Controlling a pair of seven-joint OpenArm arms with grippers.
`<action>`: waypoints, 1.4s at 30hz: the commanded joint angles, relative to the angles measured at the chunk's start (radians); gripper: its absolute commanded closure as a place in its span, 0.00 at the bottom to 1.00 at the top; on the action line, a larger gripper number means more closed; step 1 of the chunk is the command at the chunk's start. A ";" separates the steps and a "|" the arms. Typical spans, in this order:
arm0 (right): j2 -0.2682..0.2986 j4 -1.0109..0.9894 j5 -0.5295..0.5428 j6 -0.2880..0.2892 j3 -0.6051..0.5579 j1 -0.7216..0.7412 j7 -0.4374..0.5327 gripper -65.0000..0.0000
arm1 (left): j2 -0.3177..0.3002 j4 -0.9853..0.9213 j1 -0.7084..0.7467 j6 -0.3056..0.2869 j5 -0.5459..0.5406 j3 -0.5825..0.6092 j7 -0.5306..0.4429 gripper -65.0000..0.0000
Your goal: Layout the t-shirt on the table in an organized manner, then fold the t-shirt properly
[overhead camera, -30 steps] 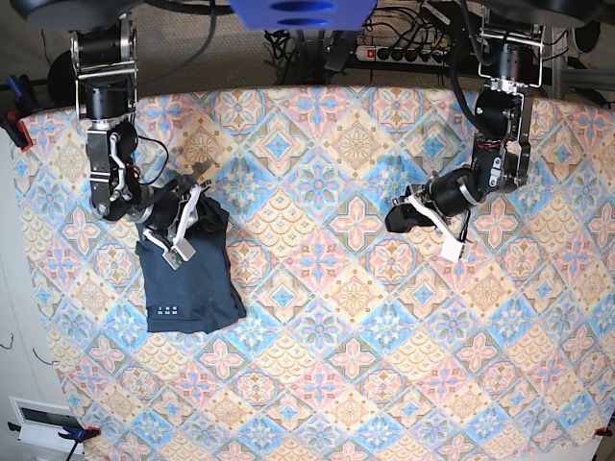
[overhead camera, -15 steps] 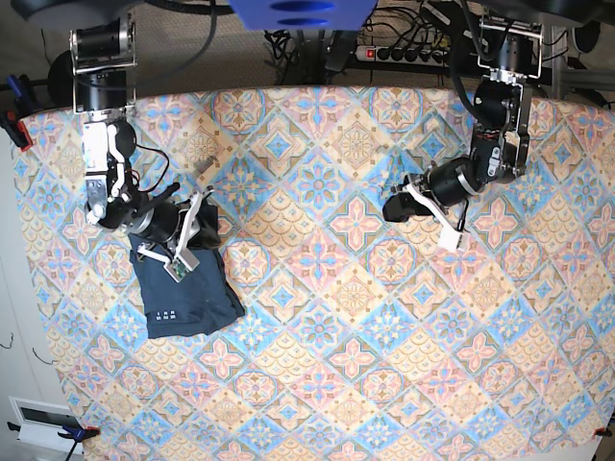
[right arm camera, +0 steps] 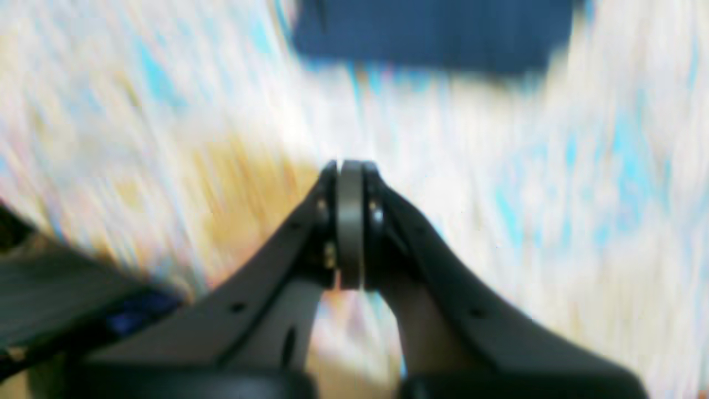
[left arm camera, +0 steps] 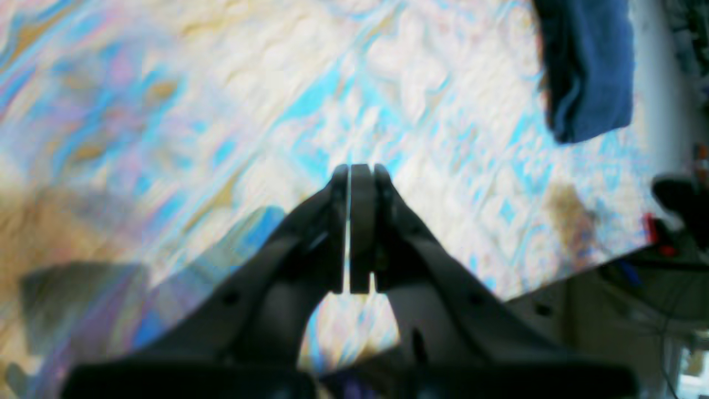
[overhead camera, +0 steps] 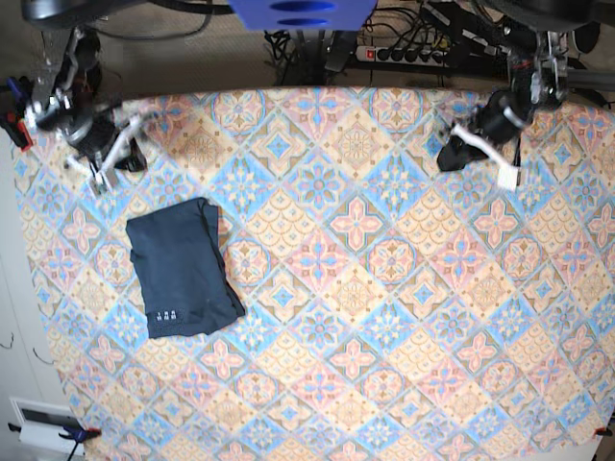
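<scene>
The dark navy t-shirt (overhead camera: 183,269) lies folded into a compact rectangle on the left part of the patterned table (overhead camera: 384,317), its small white label mark near the front edge. My right gripper (overhead camera: 120,158) hovers behind the shirt near the table's back left corner, shut and empty. The right wrist view shows its shut fingers (right arm camera: 349,166) with the t-shirt (right arm camera: 437,33) beyond them. My left gripper (overhead camera: 450,154) is near the back right, shut and empty. In the left wrist view its gripper (left arm camera: 354,172) is shut, and the t-shirt (left arm camera: 587,66) lies far off.
A power strip (overhead camera: 404,53) and cables sit behind the table's back edge. A red clamp (overhead camera: 14,125) grips the left edge, and another clamp (overhead camera: 77,432) holds the front left corner. Both wrist views are blurred.
The right gripper has left the shirt's top edge and drawn back to the rear left corner. The left arm has pulled back toward the rear right. The shirt stays folded.
</scene>
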 commanded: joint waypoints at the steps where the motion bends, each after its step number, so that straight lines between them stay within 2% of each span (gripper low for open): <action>1: 0.018 0.030 0.027 0.003 0.030 -0.017 0.037 1.00 | -0.012 0.051 0.032 -0.010 -0.020 -0.048 -0.020 1.00; 7: 0.018 0.030 0.027 0.003 0.170 -0.232 0.038 1.00 | -0.006 0.116 0.250 -0.010 -0.028 -0.221 -0.020 1.00; 13: 0.018 0.000 0.024 0.003 0.177 -0.399 0.043 1.00 | -0.005 0.121 0.456 -0.010 -0.018 -0.316 -0.020 1.00; 14: 0.018 -0.023 0.024 0.003 0.176 -0.419 0.043 1.00 | 0.011 0.116 0.490 -0.010 -0.015 -0.324 -0.020 1.00; 17: 0.003 -0.152 0.022 0.003 0.171 -0.445 0.043 1.00 | 0.075 0.116 0.563 -0.010 0.068 -0.328 -0.023 1.00; 20: -0.016 -0.275 0.021 0.003 0.139 -0.442 0.044 1.00 | 0.133 0.090 0.571 -0.016 0.223 -0.322 -0.028 1.00; 23: -0.014 -0.382 -0.021 0.003 0.100 -0.441 0.057 1.00 | 0.164 -0.013 0.513 -0.017 0.364 -0.318 -0.055 1.00; 25: -0.014 -0.422 -0.134 0.003 0.079 -0.433 0.115 1.00 | 0.169 -0.136 0.454 -0.019 0.428 -0.281 -0.095 1.00; 28: -0.017 -0.545 -0.334 0.003 0.033 -0.355 0.244 1.00 | 0.166 -0.340 0.390 -0.019 0.463 -0.209 -0.189 1.00; 30: -0.017 -0.669 -0.406 0.003 -0.015 -0.319 0.316 1.00 | 0.156 -0.453 0.339 -0.019 0.480 -0.149 -0.249 1.00; 34: -0.017 -0.928 -0.417 0.003 -0.102 -0.169 0.413 1.00 | 0.137 -0.673 0.219 -0.019 0.554 0.006 -0.359 1.00; 37: -0.017 -1.116 -0.417 0.003 -0.153 -0.089 0.532 1.00 | 0.138 -0.860 0.135 -0.019 0.603 0.098 -0.456 1.00; 42: -0.017 -1.375 -0.418 0.003 -0.237 0.035 0.735 1.00 | 0.140 -1.194 -0.026 -0.019 0.646 0.285 -0.669 1.00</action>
